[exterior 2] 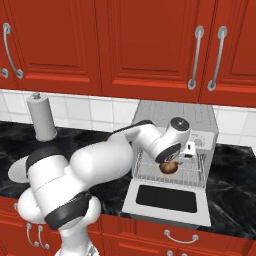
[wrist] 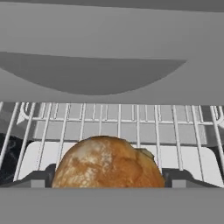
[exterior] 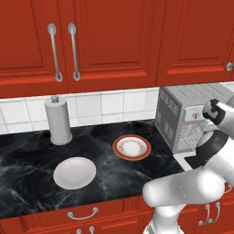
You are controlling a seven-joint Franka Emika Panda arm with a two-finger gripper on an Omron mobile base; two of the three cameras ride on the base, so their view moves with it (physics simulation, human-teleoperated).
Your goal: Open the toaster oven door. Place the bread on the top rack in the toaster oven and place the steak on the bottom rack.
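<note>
The toaster oven [exterior 2: 176, 114] stands on the counter with its door [exterior 2: 166, 199] dropped flat toward me. The bread [wrist: 108, 162], a lumpy brown roll, lies on a wire rack [wrist: 131, 127] just inside the oven mouth [exterior 2: 170, 168]. I cannot tell whether this is the top rack or the bottom rack. My gripper [wrist: 109, 180] reaches into the opening and is open. A dark fingertip [wrist: 41, 178] stands close on each side of the roll. The steak is out of view.
A red-rimmed plate [exterior: 131, 147] and a plain white plate [exterior: 74, 172] lie on the black marble counter left of the oven [exterior: 171, 114]. A grey paper-towel holder [exterior: 58, 119] stands at the back wall. Red cabinets hang overhead.
</note>
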